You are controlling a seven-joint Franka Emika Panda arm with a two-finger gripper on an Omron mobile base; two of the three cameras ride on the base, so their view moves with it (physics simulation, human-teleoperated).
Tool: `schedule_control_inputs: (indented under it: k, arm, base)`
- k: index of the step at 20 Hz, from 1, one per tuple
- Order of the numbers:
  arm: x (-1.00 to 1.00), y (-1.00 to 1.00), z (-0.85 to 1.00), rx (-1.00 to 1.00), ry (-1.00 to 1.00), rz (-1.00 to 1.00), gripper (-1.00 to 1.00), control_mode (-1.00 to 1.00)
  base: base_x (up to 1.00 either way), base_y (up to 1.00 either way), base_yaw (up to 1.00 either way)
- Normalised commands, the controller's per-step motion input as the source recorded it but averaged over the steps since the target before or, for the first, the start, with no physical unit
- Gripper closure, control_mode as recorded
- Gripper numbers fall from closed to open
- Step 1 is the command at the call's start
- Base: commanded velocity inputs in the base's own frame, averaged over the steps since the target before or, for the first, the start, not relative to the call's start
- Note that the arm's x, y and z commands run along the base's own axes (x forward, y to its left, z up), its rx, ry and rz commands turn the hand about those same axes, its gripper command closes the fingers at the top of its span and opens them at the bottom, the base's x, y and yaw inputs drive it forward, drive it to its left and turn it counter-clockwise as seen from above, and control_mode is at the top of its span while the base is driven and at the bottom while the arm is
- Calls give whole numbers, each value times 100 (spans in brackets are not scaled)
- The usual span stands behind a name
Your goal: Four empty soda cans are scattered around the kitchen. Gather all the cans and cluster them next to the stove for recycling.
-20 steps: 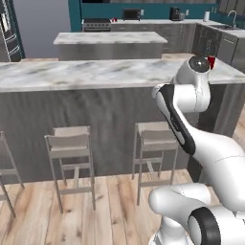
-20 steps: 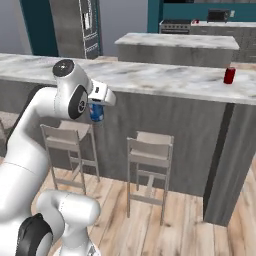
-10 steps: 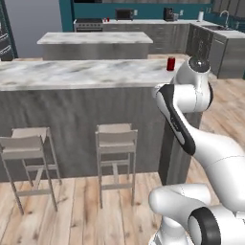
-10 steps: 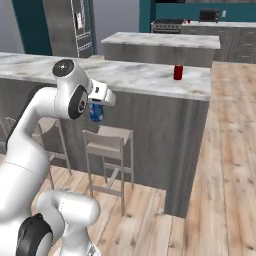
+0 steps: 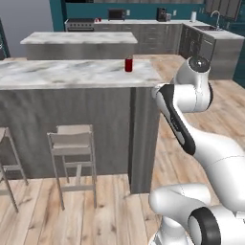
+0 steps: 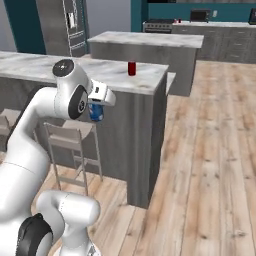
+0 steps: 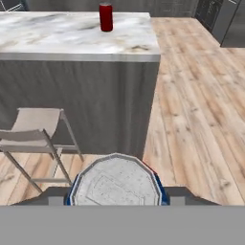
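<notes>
My gripper (image 6: 96, 111) is clamped on a blue soda can (image 6: 95, 112), held up in front of the marble island (image 6: 145, 82); its silvery top (image 7: 116, 181) sits between my fingertips in the hand view. A red soda can (image 5: 128, 64) stands upright near the island's right end. Two stools (image 5: 73, 143) sit along the island's near side.
</notes>
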Motion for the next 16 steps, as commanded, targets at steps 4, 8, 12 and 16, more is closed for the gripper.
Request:
schedule_control_inputs:
  k: [4,8,12,16]
  arm:
    - [0,0,0,0,0,0,100,100]
    - [0,0,0,0,0,0,100,100]
    - [0,0,0,0,0,0,100,100]
    - [0,0,0,0,0,0,100,100]
  base:
    - [-3,-100,6]
    - [-3,-98,5]
    - [0,-93,4]
    - [29,-76,2]
